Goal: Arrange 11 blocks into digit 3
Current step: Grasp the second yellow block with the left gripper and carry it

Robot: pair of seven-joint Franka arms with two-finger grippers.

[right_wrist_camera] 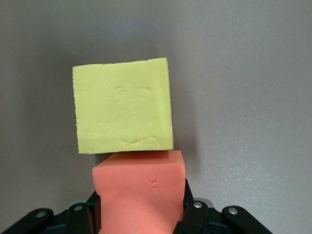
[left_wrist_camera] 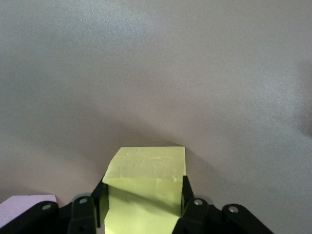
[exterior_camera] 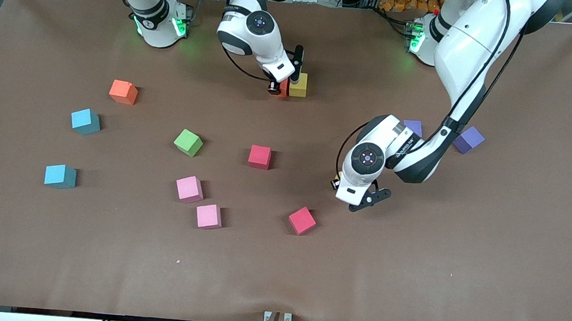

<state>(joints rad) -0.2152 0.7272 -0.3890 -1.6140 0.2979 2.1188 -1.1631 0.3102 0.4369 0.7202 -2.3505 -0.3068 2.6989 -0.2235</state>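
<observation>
Table: brown matte tabletop [exterior_camera: 410, 272] carrying scattered small foam cubes.
Right gripper [exterior_camera: 286, 81]: low at the robots' edge of the table, jaws clamped on a red-orange matte foam cube [right_wrist_camera: 139, 192]; this cube touches a yellow matte foam cube [exterior_camera: 298, 85] resting on the table beside it.
Left gripper [left_wrist_camera: 141, 214]: low over the table's middle, toward the left arm's end, jaws closing on a second yellow matte foam cube [left_wrist_camera: 146, 187]; a pink cube corner [left_wrist_camera: 27, 207] shows just beside it in the left wrist view.
Purple cubes: one [exterior_camera: 468, 139] near the left arm's elbow, another [exterior_camera: 413, 127] partly hidden by that arm.
Loose cubes, mid-table: orange [exterior_camera: 123, 91], green [exterior_camera: 188, 142], red [exterior_camera: 259, 157], a second red [exterior_camera: 302, 220], pink [exterior_camera: 190, 189], a second pink [exterior_camera: 208, 216].
Light-blue cubes: two [exterior_camera: 85, 121] [exterior_camera: 60, 176] toward the right arm's end.
Digit 3: only the touching red-orange and yellow pair stands joined.
</observation>
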